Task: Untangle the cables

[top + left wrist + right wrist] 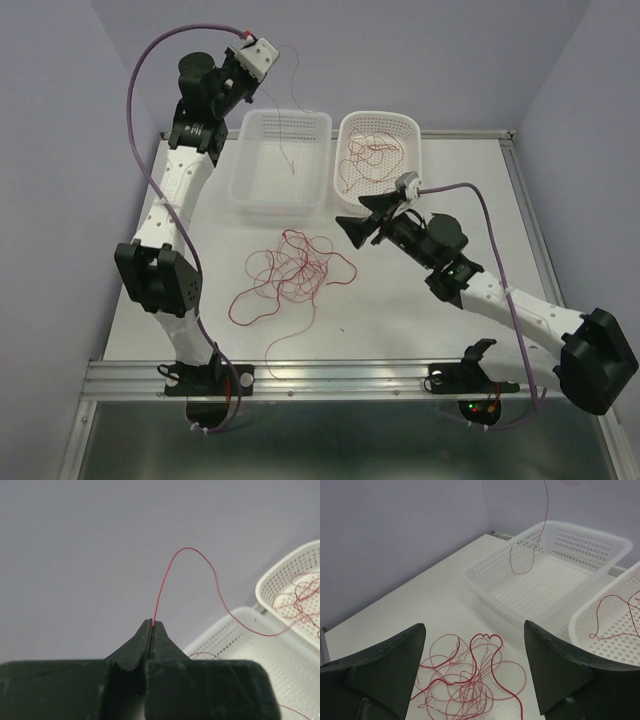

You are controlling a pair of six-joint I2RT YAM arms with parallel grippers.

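Observation:
A loose tangle of thin red cables lies on the white table; the right wrist view shows this tangle just below my fingers. My left gripper is raised high at the back, shut partway along a single red cable. That cable arcs up from the gripper tips and hangs down into the rectangular basket. My right gripper hovers open just right of the tangle, nothing between its fingers.
An oval white basket beside the rectangular one holds more red cables. Both baskets stand at the back of the table, the rectangular one left of the oval one. Purple walls enclose the back and sides.

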